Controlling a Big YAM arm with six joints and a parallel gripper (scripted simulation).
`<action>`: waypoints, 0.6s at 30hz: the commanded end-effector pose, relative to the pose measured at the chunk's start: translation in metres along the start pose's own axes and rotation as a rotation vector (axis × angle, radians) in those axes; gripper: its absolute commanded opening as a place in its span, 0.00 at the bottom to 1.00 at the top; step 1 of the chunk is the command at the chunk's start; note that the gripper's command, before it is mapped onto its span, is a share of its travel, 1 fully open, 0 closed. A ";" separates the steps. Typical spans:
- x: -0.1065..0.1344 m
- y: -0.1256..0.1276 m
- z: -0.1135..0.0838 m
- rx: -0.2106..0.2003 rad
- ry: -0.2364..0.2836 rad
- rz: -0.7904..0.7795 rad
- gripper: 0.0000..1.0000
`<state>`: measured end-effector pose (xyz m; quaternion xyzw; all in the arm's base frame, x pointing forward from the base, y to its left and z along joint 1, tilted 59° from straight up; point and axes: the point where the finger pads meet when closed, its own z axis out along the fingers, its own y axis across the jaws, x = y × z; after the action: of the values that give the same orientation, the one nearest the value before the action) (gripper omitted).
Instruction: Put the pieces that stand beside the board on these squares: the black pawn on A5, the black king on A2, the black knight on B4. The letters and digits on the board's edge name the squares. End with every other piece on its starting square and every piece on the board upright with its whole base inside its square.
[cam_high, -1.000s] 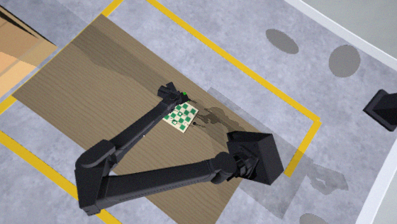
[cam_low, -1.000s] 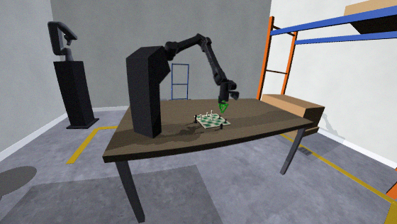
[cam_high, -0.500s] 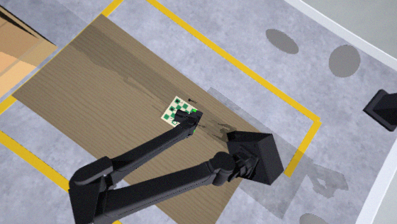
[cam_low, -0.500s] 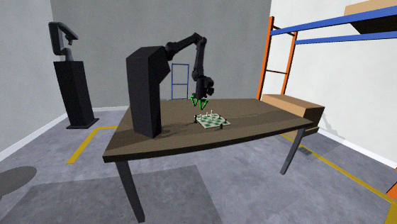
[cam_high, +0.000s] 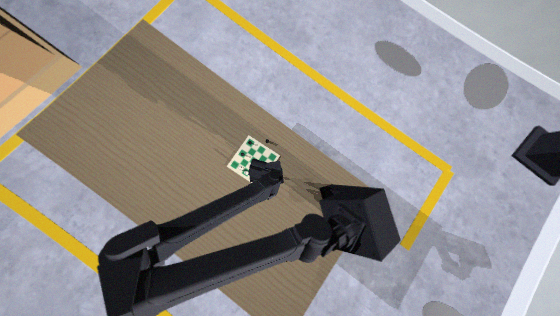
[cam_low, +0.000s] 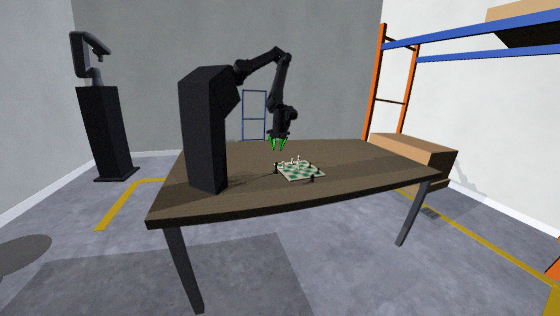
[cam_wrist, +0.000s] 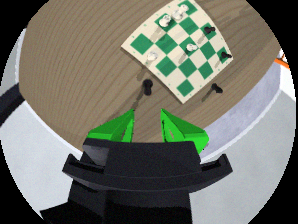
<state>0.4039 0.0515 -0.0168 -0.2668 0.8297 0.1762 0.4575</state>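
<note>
My gripper (cam_wrist: 147, 112) hangs part-closed and empty above the table (cam_low: 350, 165), while 2 dark pieces (cam_wrist: 147, 86) (cam_wrist: 214, 88) stand off the board (cam_wrist: 181, 44), so I judge placement mostly unfinished.

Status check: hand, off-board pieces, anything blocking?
Hand partly closed, empty, above table. Nearest black piece off board, just ahead of fingers. Another stands beside the board edge. Nothing in between.

one chessboard (cam_wrist: 174, 48), two off-board black pieces (cam_wrist: 147, 86)
</note>
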 end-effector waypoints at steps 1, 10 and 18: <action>0.007 -0.005 -0.001 0.001 0.013 -0.060 0.39; 0.006 -0.006 -0.001 0.003 0.012 -0.062 0.39; 0.006 -0.006 -0.001 0.004 0.011 -0.059 0.39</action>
<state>0.4028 0.0518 -0.0183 -0.2963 0.8206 0.1615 0.4612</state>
